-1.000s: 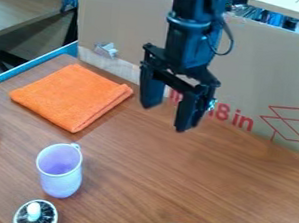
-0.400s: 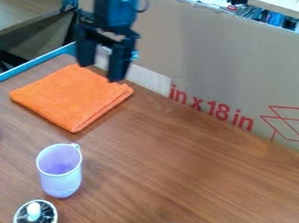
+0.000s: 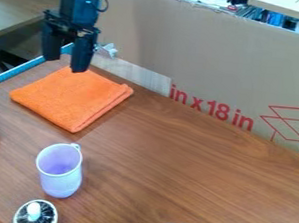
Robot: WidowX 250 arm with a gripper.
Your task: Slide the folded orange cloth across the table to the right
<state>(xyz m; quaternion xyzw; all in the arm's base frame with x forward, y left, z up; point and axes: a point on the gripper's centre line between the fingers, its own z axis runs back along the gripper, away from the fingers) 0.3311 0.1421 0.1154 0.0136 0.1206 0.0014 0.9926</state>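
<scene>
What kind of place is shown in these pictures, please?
It is probably a robotics lab or workshop. A black two-finger robot end effector hangs over a brown wood-grain table, a large brown cardboard sheet stands behind as a screen, and more work tables appear in the background.

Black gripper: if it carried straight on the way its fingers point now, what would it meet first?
Pointing down, the gripper would probably meet the far corner of the folded orange cloth first. Its height is unclear from this slant, so it could instead come down on the table just beside it.
</scene>
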